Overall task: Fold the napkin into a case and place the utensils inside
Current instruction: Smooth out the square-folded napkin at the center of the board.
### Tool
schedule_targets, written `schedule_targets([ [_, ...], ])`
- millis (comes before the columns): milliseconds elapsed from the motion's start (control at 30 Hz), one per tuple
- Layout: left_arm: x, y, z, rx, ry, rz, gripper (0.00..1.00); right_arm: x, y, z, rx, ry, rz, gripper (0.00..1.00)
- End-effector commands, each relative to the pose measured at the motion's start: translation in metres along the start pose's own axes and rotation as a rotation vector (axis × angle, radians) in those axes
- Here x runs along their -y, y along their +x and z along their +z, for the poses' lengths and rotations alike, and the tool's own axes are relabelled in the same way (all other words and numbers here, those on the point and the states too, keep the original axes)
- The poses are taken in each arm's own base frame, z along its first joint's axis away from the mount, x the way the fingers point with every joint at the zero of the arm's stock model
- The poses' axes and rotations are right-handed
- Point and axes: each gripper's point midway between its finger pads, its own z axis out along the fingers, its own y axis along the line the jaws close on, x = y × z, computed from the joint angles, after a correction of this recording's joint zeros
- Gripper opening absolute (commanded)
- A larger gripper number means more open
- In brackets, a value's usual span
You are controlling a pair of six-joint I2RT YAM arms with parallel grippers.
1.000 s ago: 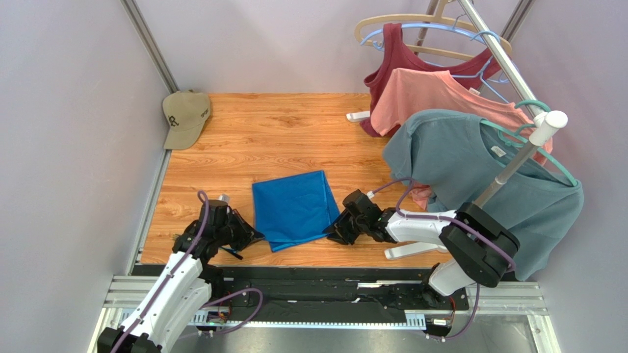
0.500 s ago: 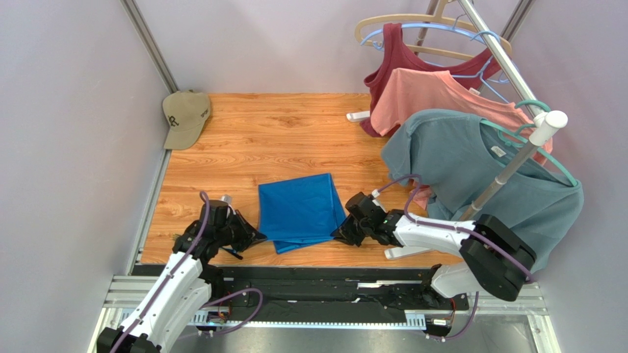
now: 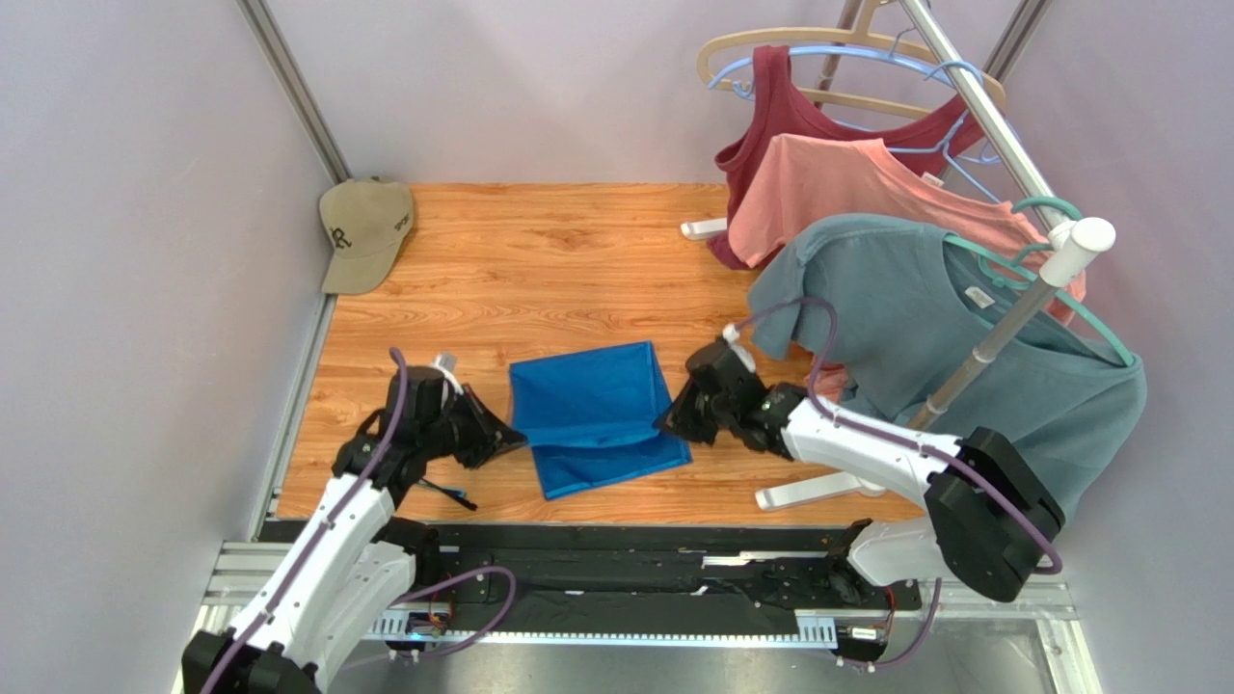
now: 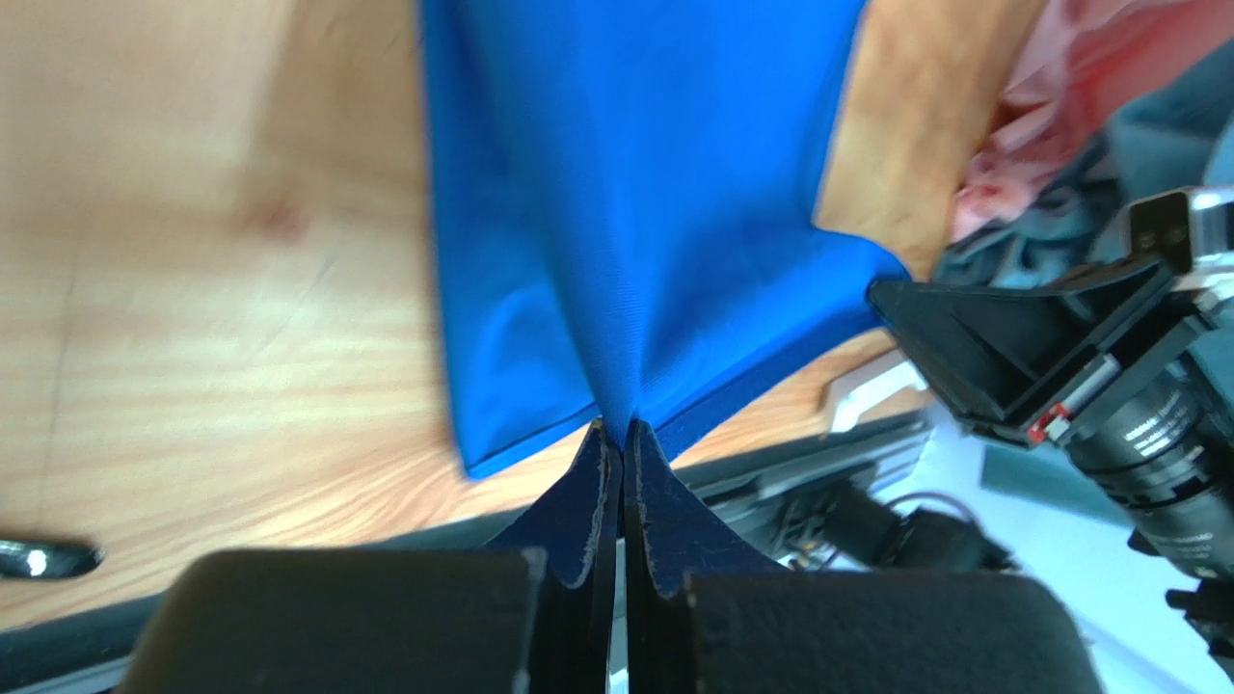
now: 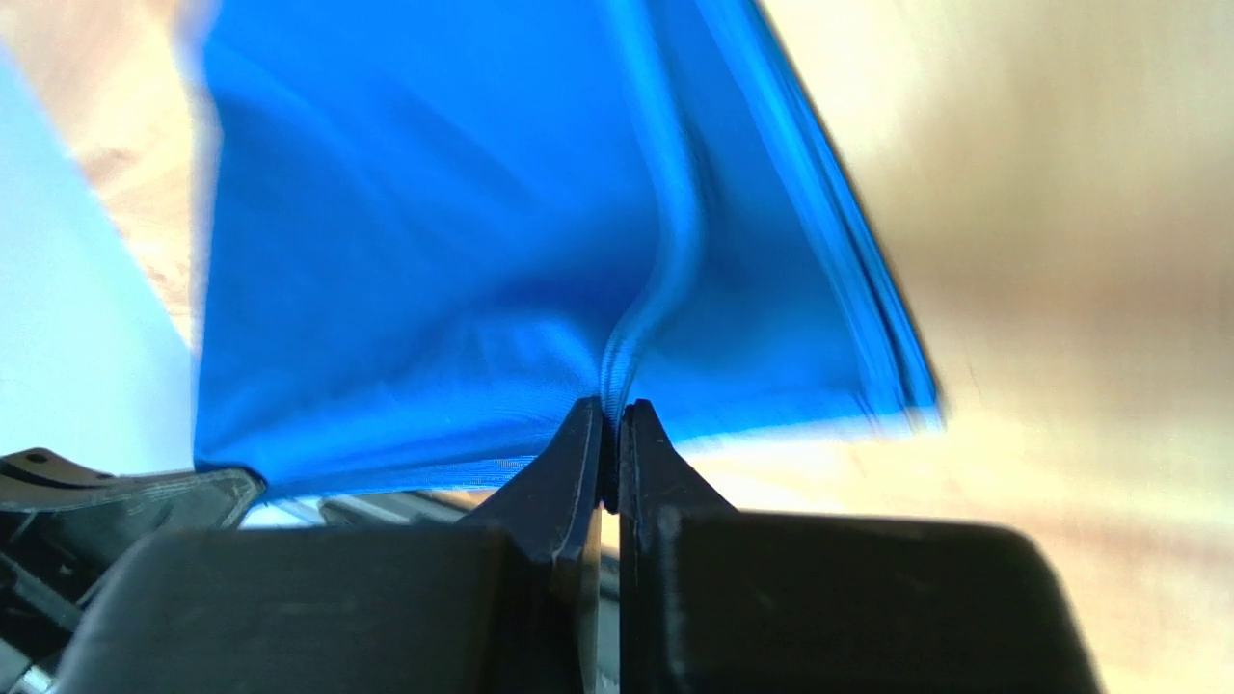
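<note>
On the wood-grain plank surface [image 3: 551, 246], toward its near edge and between the two arms: a bright royal-blue, slightly shiny cloth napkin [image 3: 594, 412], already folded into a rough rectangle, wider side to side than front to back, its long axis running from one arm to the other with a slight skew. Gripped at both ends. At the left edge, the black left claw [image 3: 503, 434], jaws pressed fully together on a tented ridge of cloth. At the right edge, the black right claw [image 3: 674, 422], likewise clamped tight on a pinched pleat. Cloth therefore inward of each claw and neither arm nearer, so probably a joint carry of the held part rather than a one-sided pull. Not possible to tell how many layers sit in each pinch or how far the cloth is raised off the surface; both wrist views blurred. Of the utensils, only one thin dark stick [image 3: 446, 496] near the left arm [image 3: 348, 521], at the surface's near edge; the rest not made out.
</note>
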Motion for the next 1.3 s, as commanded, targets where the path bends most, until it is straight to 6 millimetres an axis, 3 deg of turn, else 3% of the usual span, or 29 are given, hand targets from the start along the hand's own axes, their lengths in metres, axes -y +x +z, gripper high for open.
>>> schedule_targets([
  [0,0.059,-0.059,-0.007,0.144,0.072,0.083,0.0,-0.068,-0.105,-0.005,0.212,-0.083,-0.317,0.0],
  [67,0.083,-0.094,-0.002,0.182,0.056,0.1,0.0,-0.082,-0.139,-0.002,0.236,-0.054,-0.463,0.0],
  [100,0.092,-0.105,0.001,0.179,0.066,0.104,0.0,-0.124,-0.171,-0.017,0.314,-0.097,-0.493,0.0],
  [133,0.112,-0.13,0.008,0.183,0.071,0.116,0.0,-0.116,-0.176,0.005,0.273,-0.041,-0.521,0.0],
  [167,0.12,-0.143,0.011,0.185,0.068,0.121,0.0,-0.121,-0.198,0.003,0.291,-0.037,-0.537,0.0],
  [233,0.141,-0.186,0.023,0.207,0.027,0.165,0.0,-0.143,-0.223,0.01,0.291,-0.087,-0.522,0.0],
  [267,0.145,-0.198,0.028,0.199,0.008,0.168,0.0,-0.144,-0.24,0.01,0.293,-0.107,-0.495,0.0],
  [300,0.151,-0.208,0.033,0.184,0.011,0.186,0.0,-0.149,-0.243,0.015,0.273,-0.135,-0.499,0.0],
  [333,0.167,-0.227,0.046,0.171,0.036,0.199,0.0,-0.17,-0.257,0.007,0.304,-0.183,-0.51,0.0],
  [367,0.171,-0.234,0.054,0.148,0.042,0.201,0.0,-0.165,-0.26,0.024,0.268,-0.181,-0.507,0.0],
  [433,0.18,-0.25,0.075,0.102,0.061,0.197,0.0,-0.183,-0.269,0.024,0.279,-0.228,-0.529,0.0],
  [467,0.183,-0.251,0.082,0.073,0.075,0.197,0.0,-0.181,-0.266,0.036,0.243,-0.234,-0.53,0.0],
  [500,0.179,-0.249,0.095,0.023,0.075,0.183,0.0,-0.183,-0.264,0.038,0.231,-0.239,-0.53,0.0],
  [567,0.183,-0.244,0.096,-0.007,0.093,0.176,0.0,-0.182,-0.254,0.041,0.179,-0.26,-0.524,0.0],
  [667,0.172,-0.226,0.09,-0.017,0.091,0.182,0.0,-0.163,-0.233,0.045,0.115,-0.24,-0.51,0.0],
  [700,0.176,-0.219,0.078,-0.006,0.106,0.205,0.0,-0.163,-0.228,0.034,0.108,-0.252,-0.511,0.0],
  [733,0.156,-0.2,0.081,-0.045,0.072,0.184,0.0,-0.156,-0.219,0.03,0.08,-0.243,-0.509,0.0],
  [800,0.156,-0.175,0.066,-0.051,0.089,0.228,0.0,-0.142,-0.193,0.017,0.036,-0.233,-0.508,0.0],
  [833,0.133,-0.155,0.069,-0.092,0.051,0.201,0.0,-0.139,-0.183,0.009,0.029,-0.238,-0.518,0.0],
  [867,0.126,-0.145,0.066,-0.105,0.043,0.198,0.0,-0.132,-0.167,0.008,0.013,-0.22,-0.529,0.0],
  [900,0.127,-0.134,0.057,-0.103,0.061,0.209,0.0,-0.109,-0.148,0.013,-0.027,-0.179,-0.52,0.0],
  [933,0.104,-0.113,0.061,-0.146,0.027,0.184,0.0,-0.11,-0.139,-0.001,-0.025,-0.197,-0.516,0.0],
  [967,0.099,-0.102,0.059,-0.159,0.03,0.185,0.0,-0.103,-0.128,-0.004,-0.056,-0.204,-0.509,0.0],
  [1000,0.097,-0.094,0.051,-0.155,0.041,0.184,0.0,-0.081,-0.111,0.0,-0.101,-0.177,-0.496,0.0],
  [1033,0.077,-0.079,0.052,-0.186,0.01,0.158,0.0,-0.079,-0.105,-0.007,-0.102,-0.189,-0.507,0.0],
  [1100,0.06,-0.056,0.05,-0.2,0.006,0.136,0.0,-0.062,-0.092,-0.009,-0.134,-0.166,-0.505,0.0],
  [1233,0.045,-0.018,0.053,-0.274,-0.004,0.12,0.0,-0.022,-0.061,-0.009,-0.211,-0.127,-0.487,0.0],
  [1267,0.04,-0.014,0.056,-0.266,-0.026,0.114,0.0,-0.02,-0.058,-0.011,-0.213,-0.13,-0.484,0.0],
])
